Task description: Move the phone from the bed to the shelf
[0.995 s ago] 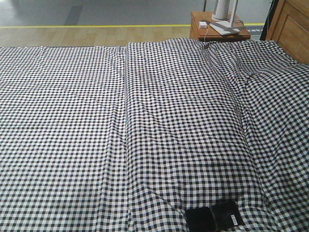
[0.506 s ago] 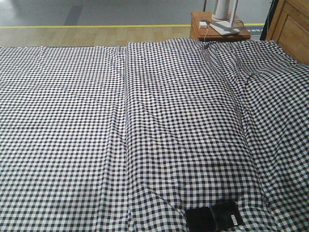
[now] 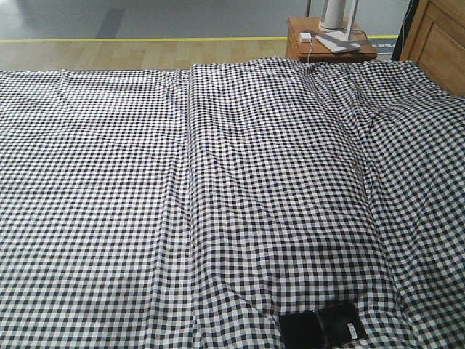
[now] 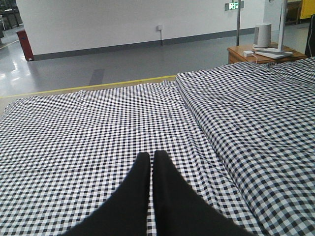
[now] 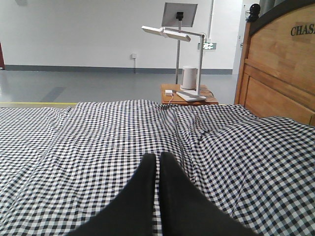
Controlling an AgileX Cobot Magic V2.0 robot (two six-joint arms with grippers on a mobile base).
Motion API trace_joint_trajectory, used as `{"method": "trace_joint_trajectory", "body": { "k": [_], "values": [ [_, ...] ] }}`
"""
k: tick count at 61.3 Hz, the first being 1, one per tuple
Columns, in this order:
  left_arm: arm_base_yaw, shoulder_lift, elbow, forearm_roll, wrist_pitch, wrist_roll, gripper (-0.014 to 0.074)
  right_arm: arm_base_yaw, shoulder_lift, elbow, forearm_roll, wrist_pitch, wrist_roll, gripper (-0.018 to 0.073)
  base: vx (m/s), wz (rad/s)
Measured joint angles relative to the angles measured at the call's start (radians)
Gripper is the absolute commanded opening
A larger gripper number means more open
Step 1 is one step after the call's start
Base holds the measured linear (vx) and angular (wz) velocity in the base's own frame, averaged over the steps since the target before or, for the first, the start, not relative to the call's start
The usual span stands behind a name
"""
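The phone, black and glossy with a small white sticker near its right end, lies flat on the bed at the bottom edge of the front view, right of centre. The bed's black-and-white check sheet fills all three views. My left gripper hovers over the sheet, its dark fingers pressed together with nothing between them. Over the sheet too, my right gripper is shut and empty. The phone shows in neither wrist view, and neither gripper shows in the front view. The shelf is out of view.
A small orange-brown nightstand with a white desk lamp and a white cylinder stands beyond the bed's far right corner. The wooden headboard runs along the right side. Grey floor with a yellow line lies beyond the bed.
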Motion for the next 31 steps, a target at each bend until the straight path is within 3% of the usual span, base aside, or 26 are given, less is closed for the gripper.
{"method": "trace_joint_trajectory", "body": {
  "k": [20,31],
  "values": [
    [0.000,0.000,0.000,0.000,0.000,0.000,0.0001,0.000,0.000,0.000,0.000,-0.011,0.000,-0.0003,0.00,0.00],
    [0.000,0.000,0.000,0.000,0.000,0.000,0.0001,0.000,0.000,0.000,0.000,-0.119,0.000,-0.0003,0.00,0.00]
  ]
}}
